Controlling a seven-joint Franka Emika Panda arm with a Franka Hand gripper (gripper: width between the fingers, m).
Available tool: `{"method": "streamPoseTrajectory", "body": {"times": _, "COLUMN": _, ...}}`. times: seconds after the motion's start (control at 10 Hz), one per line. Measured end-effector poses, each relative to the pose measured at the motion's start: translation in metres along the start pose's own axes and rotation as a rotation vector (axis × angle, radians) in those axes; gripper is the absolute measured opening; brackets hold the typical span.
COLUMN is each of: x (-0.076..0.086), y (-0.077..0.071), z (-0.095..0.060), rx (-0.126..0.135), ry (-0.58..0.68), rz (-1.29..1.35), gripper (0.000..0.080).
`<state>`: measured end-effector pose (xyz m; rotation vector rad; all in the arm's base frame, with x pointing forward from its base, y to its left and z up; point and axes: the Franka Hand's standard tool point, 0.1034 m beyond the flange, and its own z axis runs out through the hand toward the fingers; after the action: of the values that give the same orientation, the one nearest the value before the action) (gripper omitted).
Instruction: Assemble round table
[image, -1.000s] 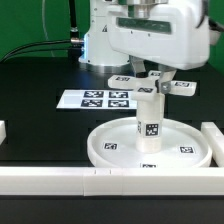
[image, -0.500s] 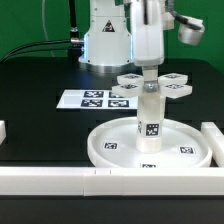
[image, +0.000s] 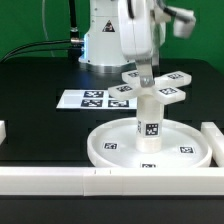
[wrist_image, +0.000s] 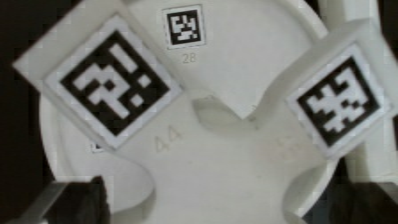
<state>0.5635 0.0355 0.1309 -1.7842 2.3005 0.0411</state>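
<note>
The large rimmed disc (image: 102, 150) lies on the black table at the front. The short cylinder (image: 149, 122) stands upright on its central hub, one tag facing front. The cross-shaped piece (image: 152, 89) sits flat on top of the cylinder, its tagged arms spread out. My gripper (image: 146, 74) comes straight down onto the middle of the cross and is opening wide to let it go. In the wrist view the cross-shaped piece (wrist_image: 214, 150) fills the picture with two tagged arms, and the gripper (wrist_image: 217, 205) has its dark fingers (wrist_image: 75, 205) on either side of the white middle part.
The marker board (image: 90, 99) lies behind the disc on the exterior view's left. Long white bars run along the front (image: 60, 181) and the exterior view's right (image: 212, 136), with a short end at the left (image: 3, 130). The robot base (image: 100, 45) stands at the back.
The wrist has turned over the cylinder, and the cross-shaped piece has turned with it on top of the cylinder. Disc and cylinder have stayed in place.
</note>
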Motion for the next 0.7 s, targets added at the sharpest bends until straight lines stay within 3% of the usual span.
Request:
{"method": "streamPoseTrajectory", "body": {"times": 0.2, "x": -0.0061, "y": -0.005, "z": -0.013, "rx": 0.022, "ry": -0.015, "rz": -0.028, "gripper": 0.0648}}
{"method": "streamPoseTrajectory", "body": {"times": 0.5, "x": -0.005, "y": -0.0033, "z": -0.009, "rx": 0.011, "ry": -0.004, "rz": -0.133, "gripper": 0.0649}}
{"method": "streamPoseTrajectory", "body": {"times": 0.6, "x": -0.0047, "y": -0.0043, "z": -0.0063, "rx": -0.007, "ry": 0.012, "rz": -0.33, "gripper": 0.0649}}
{"method": "streamPoseTrajectory", "body": {"times": 0.7, "x": -0.0053, "y": -0.009, "z": -0.0074, "rx": -0.001, "ry": 0.013, "rz": -0.46, "gripper": 0.0649}}
